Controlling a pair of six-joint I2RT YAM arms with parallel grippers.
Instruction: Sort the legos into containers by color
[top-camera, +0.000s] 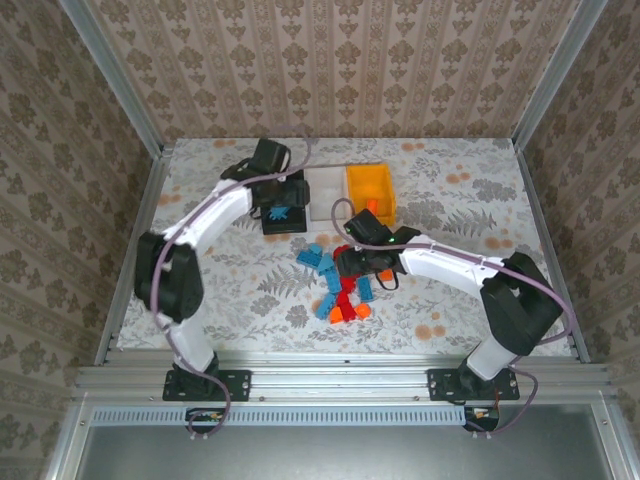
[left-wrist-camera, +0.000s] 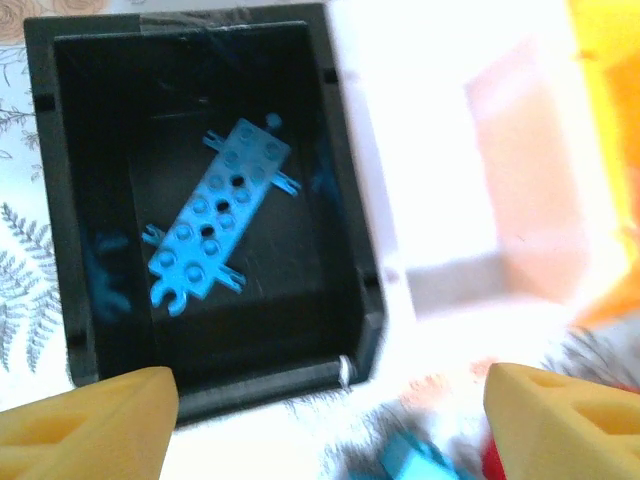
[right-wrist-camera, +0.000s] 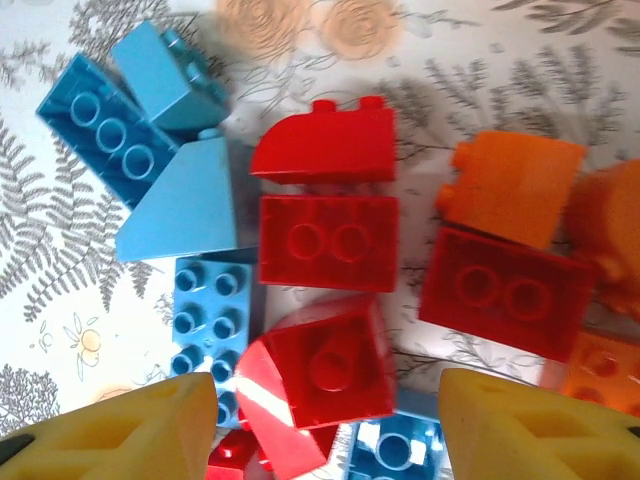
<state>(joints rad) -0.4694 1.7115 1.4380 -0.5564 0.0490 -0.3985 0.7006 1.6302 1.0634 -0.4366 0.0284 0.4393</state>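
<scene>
Over the black bin (left-wrist-camera: 48, 200), left gripper (left-wrist-camera: 325, 415) is hovering released; right gripper (right-wrist-camera: 325, 420), nearby, is gaping over crowded legos (right-wrist-camera: 330, 240), likely risking pinching two colors together.

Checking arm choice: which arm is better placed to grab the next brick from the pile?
Right. The right gripper hangs over the pile, jaws open above a red brick. The left gripper, jaws open, is at the black bin, where a blue plate lies, away from the pile.
</scene>
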